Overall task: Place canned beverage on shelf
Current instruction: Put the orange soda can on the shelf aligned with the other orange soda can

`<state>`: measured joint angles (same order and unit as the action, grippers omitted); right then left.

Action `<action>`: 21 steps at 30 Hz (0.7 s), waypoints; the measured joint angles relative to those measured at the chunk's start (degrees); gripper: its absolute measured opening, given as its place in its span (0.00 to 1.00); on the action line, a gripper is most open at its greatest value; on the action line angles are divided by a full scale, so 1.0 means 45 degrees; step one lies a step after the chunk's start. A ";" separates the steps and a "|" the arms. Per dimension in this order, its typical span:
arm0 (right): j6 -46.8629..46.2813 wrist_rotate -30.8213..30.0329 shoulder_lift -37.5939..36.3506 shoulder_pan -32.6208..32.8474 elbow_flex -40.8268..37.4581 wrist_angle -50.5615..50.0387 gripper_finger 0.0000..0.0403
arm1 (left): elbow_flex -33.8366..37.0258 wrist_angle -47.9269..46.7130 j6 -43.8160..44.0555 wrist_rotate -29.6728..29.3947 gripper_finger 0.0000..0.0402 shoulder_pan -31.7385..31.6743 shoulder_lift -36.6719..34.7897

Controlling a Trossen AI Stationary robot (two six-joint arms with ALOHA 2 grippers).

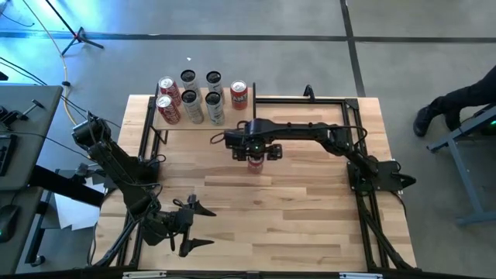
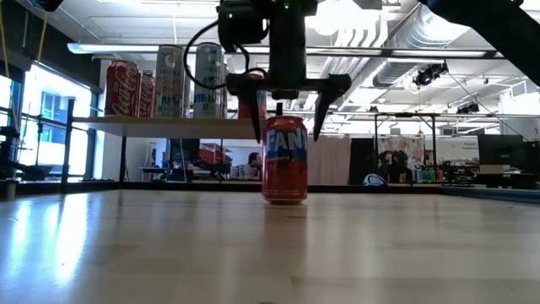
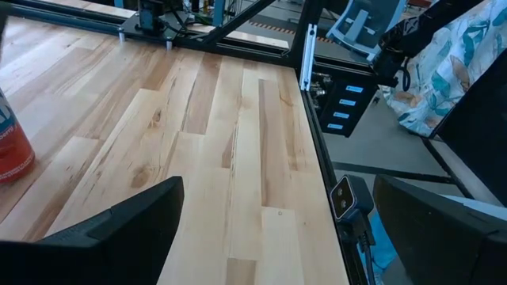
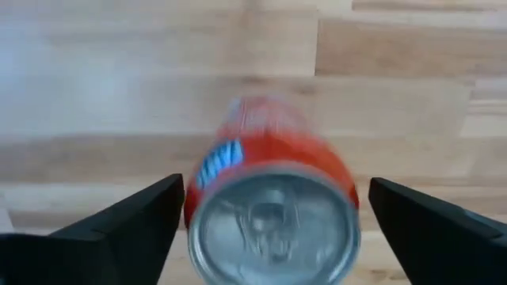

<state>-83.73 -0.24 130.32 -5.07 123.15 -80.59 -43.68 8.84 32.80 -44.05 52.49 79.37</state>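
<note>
A red Fanta can (image 2: 285, 160) stands upright on its base on the plank tabletop, seen also in the high view (image 1: 256, 161) and right wrist view (image 4: 273, 206). My right gripper (image 2: 288, 114) hovers open just above its top, fingers pointing down on either side, touching nothing. The shelf (image 1: 203, 120), a pale board on black posts at the far left, carries several cans (image 1: 192, 99). My left gripper (image 1: 192, 225) waits open near the table's near left corner.
A red can (image 1: 239, 94) stands at the shelf's right end beside a black post. A black frame (image 1: 310, 99) edges the table's far and right sides. A person's legs (image 1: 453, 105) show beyond the right edge. Bare planks lie in front of the can.
</note>
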 joint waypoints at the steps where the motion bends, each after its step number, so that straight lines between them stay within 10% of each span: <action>1: 0.0025 0.0012 0.0000 0.0097 0.0000 -0.0026 0.97 | 0.0000 -0.0004 0.0000 0.0000 0.97 0.0001 0.0001; 12: -0.0405 -0.1300 -0.0010 0.2336 0.0015 -0.0150 0.99 | 0.0000 -0.0001 0.0000 0.0000 0.97 -0.0004 0.0000; 21: -0.4883 -0.9217 -0.0078 0.6388 -0.0613 0.0344 0.99 | 0.0000 -0.0001 0.0000 0.0000 0.97 -0.0004 0.0001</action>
<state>-105.70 -41.71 129.97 23.67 120.39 -79.04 -43.68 8.84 32.80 -44.05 52.47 79.37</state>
